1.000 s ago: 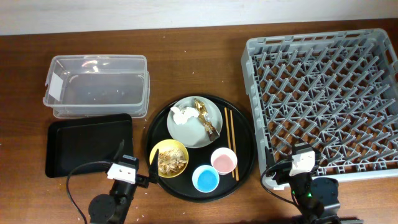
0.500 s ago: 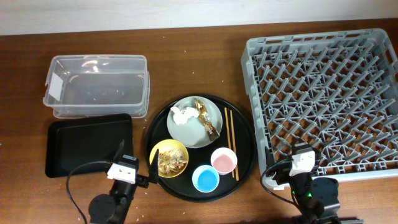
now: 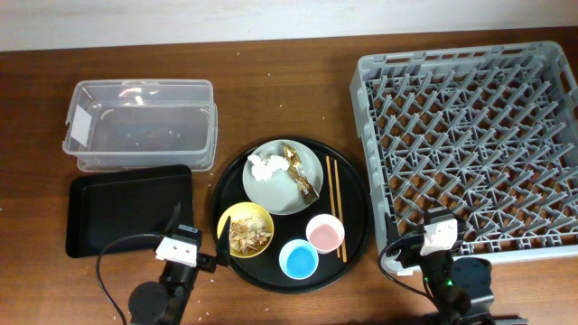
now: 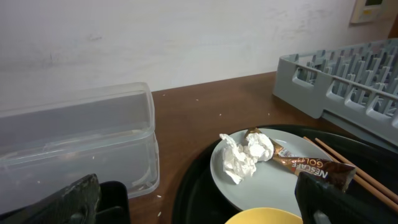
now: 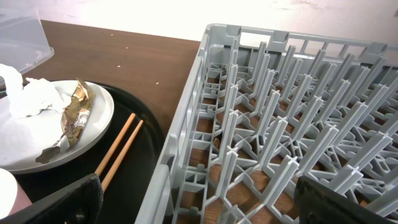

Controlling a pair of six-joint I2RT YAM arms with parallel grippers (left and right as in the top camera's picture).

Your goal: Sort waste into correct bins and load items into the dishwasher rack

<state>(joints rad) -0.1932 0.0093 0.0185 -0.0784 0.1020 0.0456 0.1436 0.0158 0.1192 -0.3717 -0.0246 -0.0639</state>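
Left gripper (image 4: 199, 208) and right gripper (image 5: 202, 208) both spread wide — crumpled white tissue (image 4: 239, 158) on pale grey-green round plate (image 4: 264, 185)

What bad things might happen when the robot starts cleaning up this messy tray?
The tissue and wrapper lie touching on the plate, so grabbing one may drag the other. The crumbs in the yellow bowl could spill if it tips. The thin chopsticks may be hard to pinch.

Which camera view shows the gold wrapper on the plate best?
The left wrist view: the wrapper lies close, its print readable. Overhead it is small; the right wrist view shows it crumpled, with no readable print.
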